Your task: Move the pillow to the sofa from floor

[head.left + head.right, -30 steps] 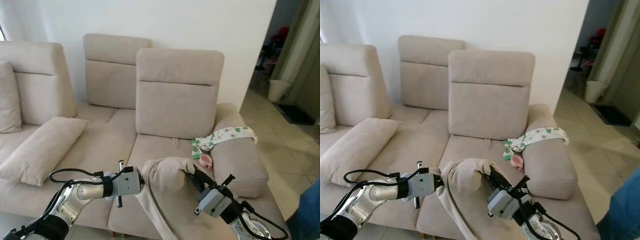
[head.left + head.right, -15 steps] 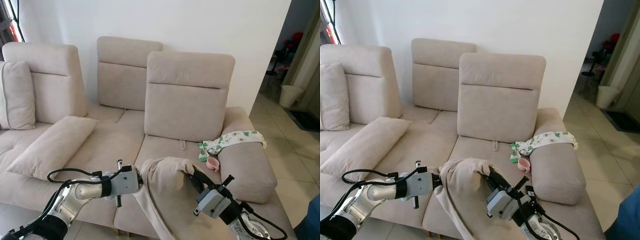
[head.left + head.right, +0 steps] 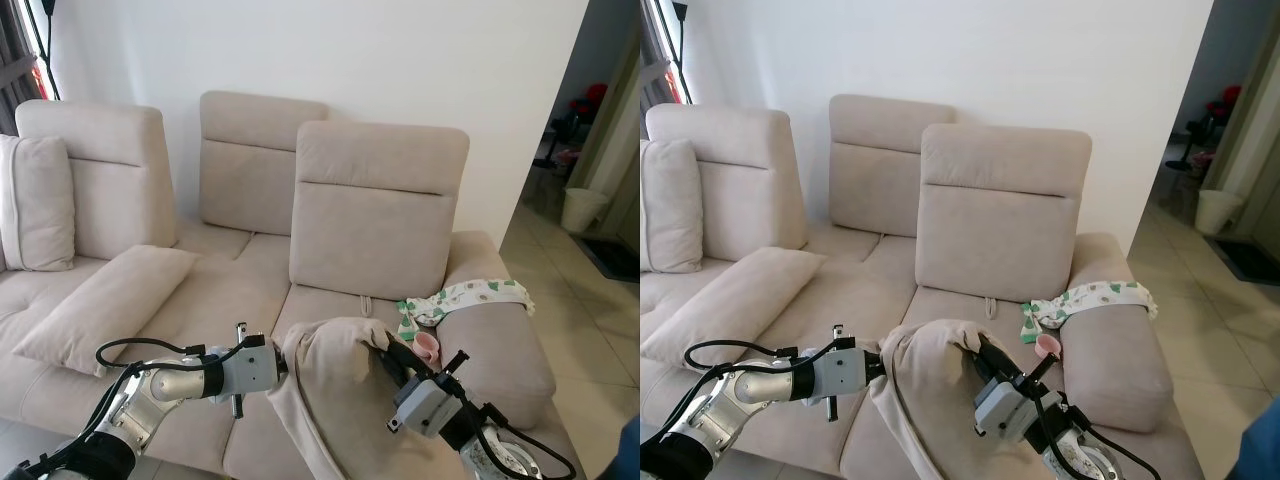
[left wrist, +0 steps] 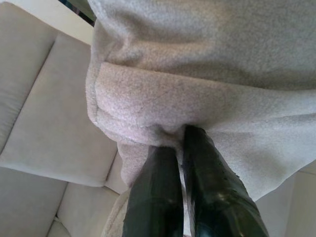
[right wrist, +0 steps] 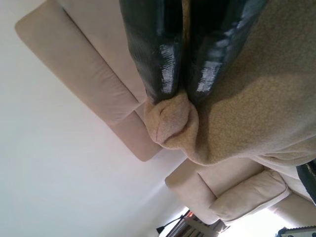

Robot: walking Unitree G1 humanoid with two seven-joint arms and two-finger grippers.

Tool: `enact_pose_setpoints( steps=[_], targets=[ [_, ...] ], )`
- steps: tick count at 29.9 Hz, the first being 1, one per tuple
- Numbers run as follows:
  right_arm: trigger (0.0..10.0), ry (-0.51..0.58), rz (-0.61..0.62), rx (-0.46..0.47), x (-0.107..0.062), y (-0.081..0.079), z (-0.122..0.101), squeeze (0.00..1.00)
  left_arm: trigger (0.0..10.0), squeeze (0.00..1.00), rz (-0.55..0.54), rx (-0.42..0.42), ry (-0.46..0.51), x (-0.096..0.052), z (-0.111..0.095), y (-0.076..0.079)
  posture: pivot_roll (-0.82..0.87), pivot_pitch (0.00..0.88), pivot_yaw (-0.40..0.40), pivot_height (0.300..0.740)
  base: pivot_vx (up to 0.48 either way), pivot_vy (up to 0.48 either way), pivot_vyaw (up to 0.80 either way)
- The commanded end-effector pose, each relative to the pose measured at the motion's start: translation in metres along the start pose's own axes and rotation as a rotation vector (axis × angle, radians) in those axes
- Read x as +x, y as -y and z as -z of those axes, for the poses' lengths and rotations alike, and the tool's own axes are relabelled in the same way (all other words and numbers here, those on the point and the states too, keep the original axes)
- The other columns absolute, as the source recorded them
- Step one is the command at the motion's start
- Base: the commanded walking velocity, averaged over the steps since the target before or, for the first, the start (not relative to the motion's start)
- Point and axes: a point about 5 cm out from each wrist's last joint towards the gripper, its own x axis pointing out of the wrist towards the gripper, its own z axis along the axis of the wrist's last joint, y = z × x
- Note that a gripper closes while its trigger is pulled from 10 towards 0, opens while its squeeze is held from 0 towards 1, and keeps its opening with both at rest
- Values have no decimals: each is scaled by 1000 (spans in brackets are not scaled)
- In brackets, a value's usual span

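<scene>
A beige pillow (image 3: pixel 335 385) hangs between both arms in front of the beige sofa (image 3: pixel 215 290), above its front edge. My left gripper (image 3: pixel 282 364) is shut on the pillow's left edge; the left wrist view has both black fingers (image 4: pixel 197 192) pinched into a fold of the pillow (image 4: pixel 207 84). My right gripper (image 3: pixel 382 345) is shut on the pillow's right side, and in the right wrist view a bunched bit of the fabric (image 5: pixel 170 121) pokes out between the fingertips (image 5: pixel 158 64). The pillow's lower part droops out of view.
On the sofa lie a long beige cushion (image 3: pixel 105 305) at the left, an upright cushion (image 3: pixel 35 205) at the far left, a green-patterned cloth (image 3: pixel 465 297) over the right armrest and a small pink cup (image 3: pixel 427 345). A tiled floor and a white bin (image 3: pixel 577 208) are at the right.
The camera has lifted and the sofa sits lower and a bit farther in the picture. Both grippers keep the same hold on the pillow.
</scene>
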Motion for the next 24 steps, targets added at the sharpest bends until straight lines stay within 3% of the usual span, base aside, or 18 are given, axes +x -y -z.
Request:
enact_pose_setpoints(
  steps=[1, 24],
  targets=[
    [10000, 71, -11, -13, 8, -2, -13, 0, 10000, 0, 4, 51, 105, 7, -19, -1, 105, 1, 4, 740, 292, 0, 0],
    [10000, 68, -6, -21, 9, 0, -12, 0, 10000, 0, 2, 61, 99, 9, -19, -2, 102, 0, 8, 740, 262, 0, 0]
  ],
)
